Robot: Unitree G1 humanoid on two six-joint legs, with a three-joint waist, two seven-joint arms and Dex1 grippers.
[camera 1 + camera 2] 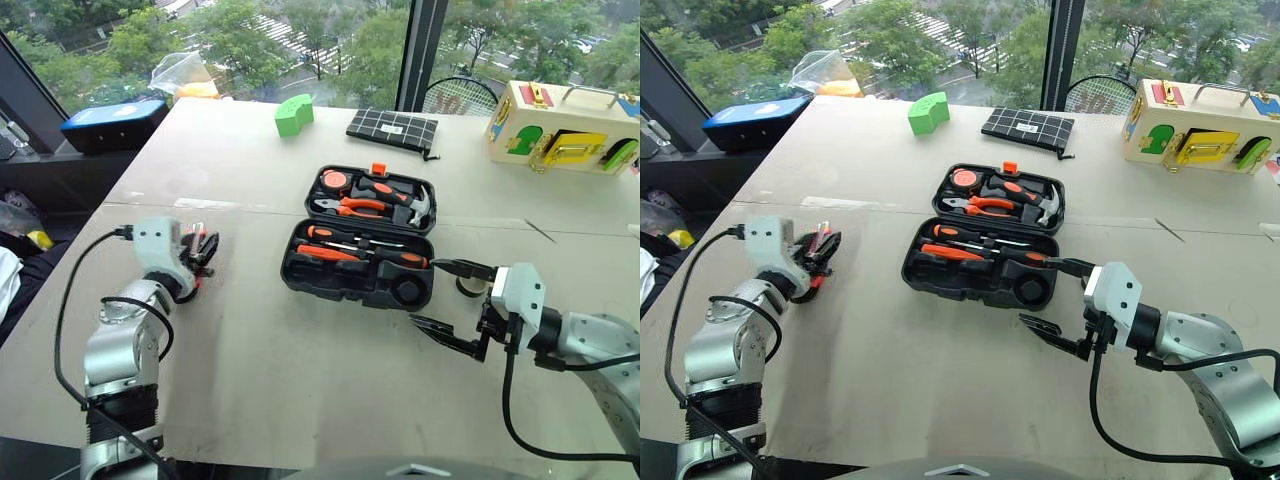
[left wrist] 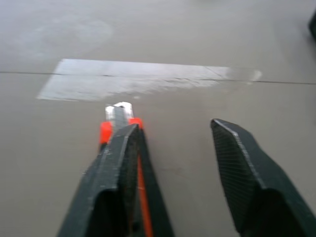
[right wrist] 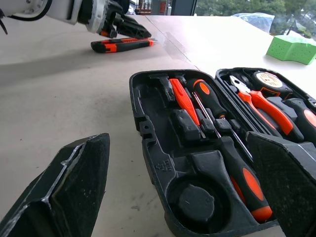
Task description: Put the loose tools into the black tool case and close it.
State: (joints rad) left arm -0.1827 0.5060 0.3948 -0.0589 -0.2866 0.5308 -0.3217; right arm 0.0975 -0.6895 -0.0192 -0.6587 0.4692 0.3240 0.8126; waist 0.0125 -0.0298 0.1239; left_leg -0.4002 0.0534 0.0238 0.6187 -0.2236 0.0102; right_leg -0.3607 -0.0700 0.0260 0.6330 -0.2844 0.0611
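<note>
your left end effector [image 1: 203,252] sits apart over the orange-black knife [image 3: 123,45] | case [image 1: 360,262] lies mid-frame | right end effector [image 1: 447,303] released beside it

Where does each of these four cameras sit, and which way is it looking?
Left and right eye views: on the head, looking forward and down over the table and the open black tool case; both arms show.
Left wrist view: on the left wrist, looking along the left tool at the tabletop; an orange-and-black knife lies by one finger.
Right wrist view: on the right wrist, looking between the right tool fingers into the case.
Shared: the right wrist and eye views all show the case and left tool.
</note>
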